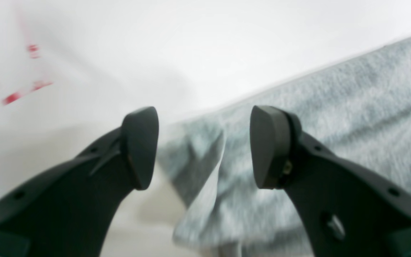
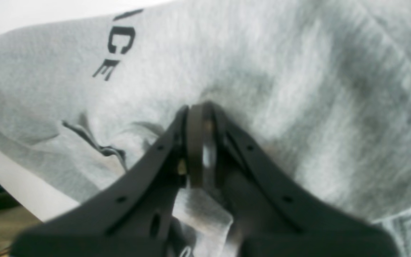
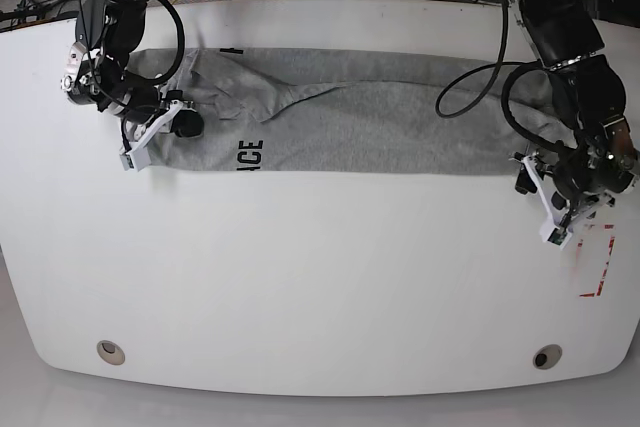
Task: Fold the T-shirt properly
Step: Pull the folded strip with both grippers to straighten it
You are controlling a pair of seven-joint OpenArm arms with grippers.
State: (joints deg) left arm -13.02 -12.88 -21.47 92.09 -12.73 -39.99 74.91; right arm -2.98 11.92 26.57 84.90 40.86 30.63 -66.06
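The light grey T-shirt point(image 3: 380, 127) lies as a long flat band across the far half of the white table point(image 3: 320, 277), with black lettering point(image 3: 251, 157) near its left end. My right gripper point(image 3: 187, 125), at that left end, is shut on nothing, above the shirt's cloth point(image 2: 298, 89); in the right wrist view the jaws point(image 2: 203, 142) meet with no fabric between them. At the band's right end my left gripper point(image 3: 524, 179) stands open. Its fingertips point(image 1: 204, 148) straddle a corner of the shirt point(image 1: 205, 167) without closing on it.
Red tape marks point(image 3: 598, 267) sit on the table just right of the left gripper, and show blurred in the left wrist view point(image 1: 23, 91). Two round holes point(image 3: 111, 351) point(image 3: 546, 357) lie near the table's front edge. Cables and clutter run behind the table.
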